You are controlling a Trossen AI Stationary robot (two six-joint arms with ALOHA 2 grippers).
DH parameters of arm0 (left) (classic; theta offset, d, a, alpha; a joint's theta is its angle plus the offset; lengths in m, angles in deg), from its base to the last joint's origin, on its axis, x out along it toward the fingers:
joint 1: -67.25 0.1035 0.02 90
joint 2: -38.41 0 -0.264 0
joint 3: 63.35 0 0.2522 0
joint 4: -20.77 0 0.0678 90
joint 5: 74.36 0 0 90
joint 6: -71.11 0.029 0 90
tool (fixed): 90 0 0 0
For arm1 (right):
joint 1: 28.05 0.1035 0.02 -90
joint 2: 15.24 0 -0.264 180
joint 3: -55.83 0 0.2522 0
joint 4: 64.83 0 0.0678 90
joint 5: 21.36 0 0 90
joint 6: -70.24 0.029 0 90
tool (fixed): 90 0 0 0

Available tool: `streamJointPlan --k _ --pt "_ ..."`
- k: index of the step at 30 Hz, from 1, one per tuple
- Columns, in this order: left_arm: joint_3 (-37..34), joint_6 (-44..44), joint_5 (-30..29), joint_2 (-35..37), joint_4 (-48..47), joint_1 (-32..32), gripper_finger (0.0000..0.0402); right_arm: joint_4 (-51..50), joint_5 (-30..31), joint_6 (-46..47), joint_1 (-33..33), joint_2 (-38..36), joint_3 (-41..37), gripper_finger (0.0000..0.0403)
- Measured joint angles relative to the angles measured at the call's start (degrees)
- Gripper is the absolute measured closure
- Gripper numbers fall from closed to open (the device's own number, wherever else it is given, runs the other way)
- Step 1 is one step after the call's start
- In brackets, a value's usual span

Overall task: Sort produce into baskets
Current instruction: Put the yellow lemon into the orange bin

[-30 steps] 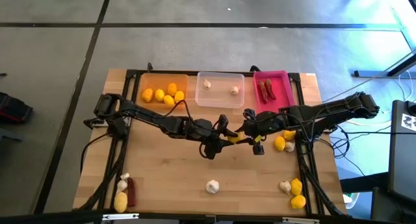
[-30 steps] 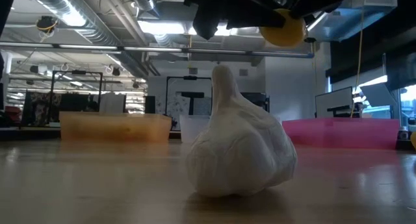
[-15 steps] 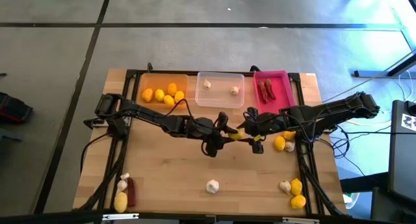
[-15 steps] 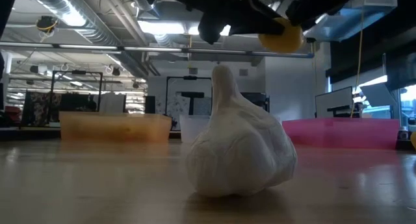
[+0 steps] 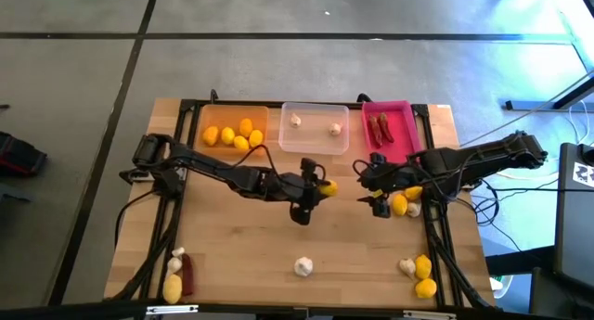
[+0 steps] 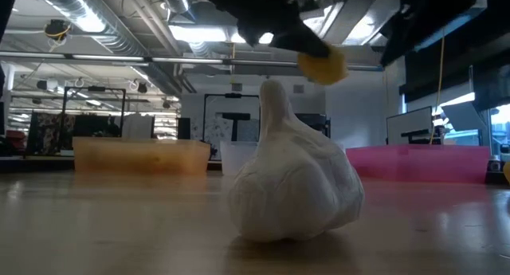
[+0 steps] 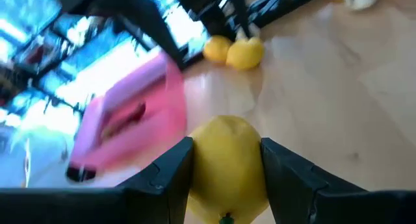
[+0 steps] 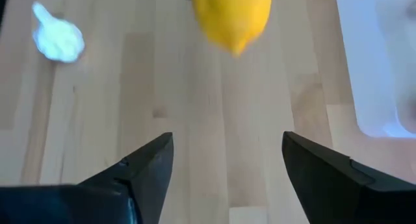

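My left gripper (image 5: 322,188) is over the middle of the table, shut on a yellow lemon (image 5: 327,187), which also shows in the left wrist view (image 7: 227,169) and the low view (image 6: 322,65). My right gripper (image 5: 370,188) is open and empty a short way to the lemon's right; its wrist view (image 8: 227,165) shows the lemon (image 8: 232,13) ahead of it. At the far edge stand the orange tray (image 5: 212,114) with several lemons, the clear tray (image 5: 315,144) with two garlic bulbs, and the pink tray (image 5: 405,125) with chilies. My left gripper pinches the lemon's two sides (image 7: 201,165) between its two fingers (image 7: 172,172). The fingers slant down, pointing toward the table's right. The lemon lies lengthwise along them, its stem end (image 7: 225,217) back toward the wrist. It is lifted clear of the table.
A garlic bulb (image 5: 303,265) lies near the front middle, filling the low view (image 6: 295,179). Two lemons (image 5: 400,205) and garlic (image 5: 414,210) lie under the right arm. Two lemons (image 5: 424,275) and garlic (image 5: 406,265) are front right; a lemon (image 5: 173,288), chili (image 5: 187,275) and garlic (image 5: 175,262) front left.
Both grippers met at the lemon over the table's middle. My right gripper has drawn back toward the table's right edge, away from the lemon. The lemon has stayed in my left gripper, clear of the table, and has shifted slightly toward the left.
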Motion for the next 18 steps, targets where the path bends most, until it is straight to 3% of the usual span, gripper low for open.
streamJointPlan --k 7,18 --pt "0.0 -14.78 -2.23 4.75 -13.23 -0.12 0.0243 5.2 0.03 0.65 0.0 0.15 -5.65 0.0123" --pt "0.0 -33.99 -19.97 10.2 -40.12 -0.11 0.0243 16.34 0.06 5.58 -0.05 0.16 -18.1 0.0123"
